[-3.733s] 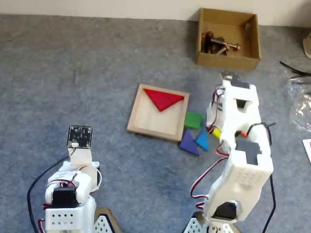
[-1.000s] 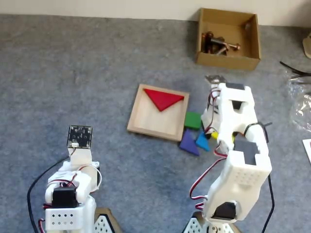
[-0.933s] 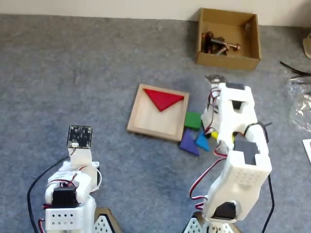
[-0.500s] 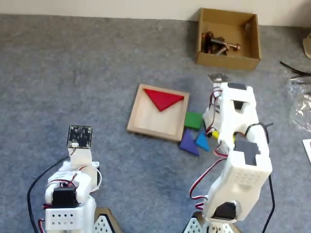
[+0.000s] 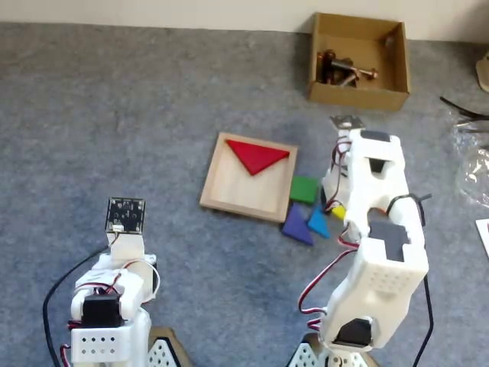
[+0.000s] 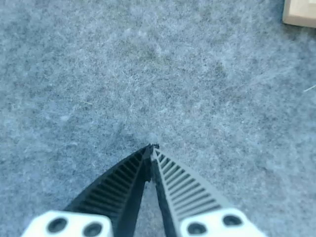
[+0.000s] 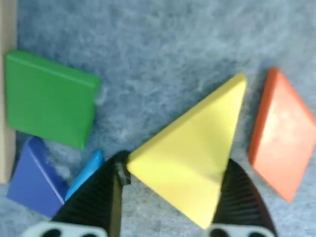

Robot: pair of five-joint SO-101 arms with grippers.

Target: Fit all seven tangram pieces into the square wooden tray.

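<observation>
The square wooden tray (image 5: 229,191) lies mid-table with a red triangle (image 5: 257,155) in its far part. Just right of it lie a green square (image 5: 304,189), a dark blue triangle (image 5: 297,224) and a light blue triangle (image 5: 318,222). The right arm (image 5: 372,183) hangs over these pieces. My right gripper (image 7: 175,168) is shut on a yellow triangle (image 7: 192,153), one finger on each side. The green square (image 7: 49,98) and an orange piece (image 7: 281,133) flank it. My left gripper (image 6: 152,146) is shut over bare carpet, near the tray's corner (image 6: 301,12).
A cardboard box (image 5: 357,92) with metal parts stands at the back right. Clear plastic wrap (image 5: 474,172) and black cables (image 5: 462,111) lie at the right edge. The left arm (image 5: 114,294) sits at the front left on grey carpet.
Over the last second the right arm's wrist has shifted slightly to the right. The left arm, the tray and the loose pieces have stayed put.
</observation>
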